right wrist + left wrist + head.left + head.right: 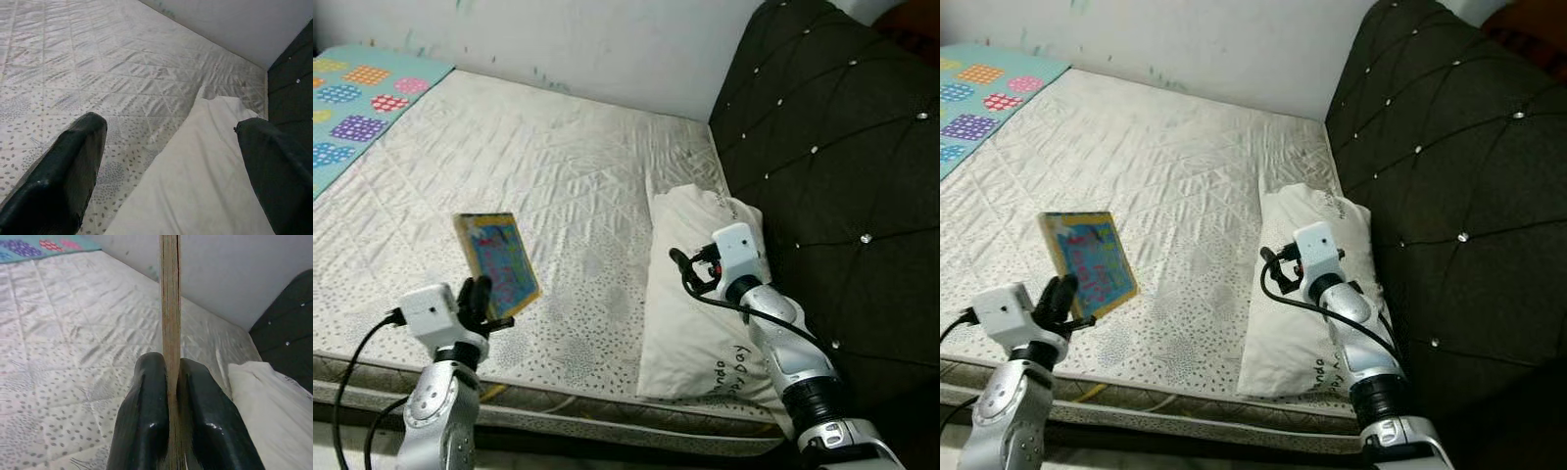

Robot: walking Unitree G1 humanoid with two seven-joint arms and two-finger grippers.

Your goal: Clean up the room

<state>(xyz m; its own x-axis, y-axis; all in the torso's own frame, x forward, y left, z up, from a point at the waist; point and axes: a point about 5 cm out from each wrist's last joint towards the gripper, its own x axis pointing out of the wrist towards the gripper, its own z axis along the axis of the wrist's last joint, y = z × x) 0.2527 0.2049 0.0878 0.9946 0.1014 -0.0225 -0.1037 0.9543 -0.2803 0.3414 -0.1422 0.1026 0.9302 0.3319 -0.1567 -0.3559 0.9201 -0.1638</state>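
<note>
A colourful picture book (498, 262) stood lifted off the mattress (558, 186) in the lower left of the head view, its yellow-edged cover tilted and facing the camera. The left gripper (481, 302) pinched it by its lower edge; in the left wrist view the two black fingers (142, 421) were pressed against either side of the thin book, which rose edge-on straight up between them. The white quilted mattress, dotted with grey near its front edge, spread beneath and beyond the book toward the pale wall.

To the right of centre lay a white pillow (695, 294) against the dark tufted headboard (832, 166). The right gripper (690, 274) hovered over this pillow with its fingers spread wide and nothing between them. A patterned turquoise blanket (357, 98) covered the mattress in the upper left corner.
</note>
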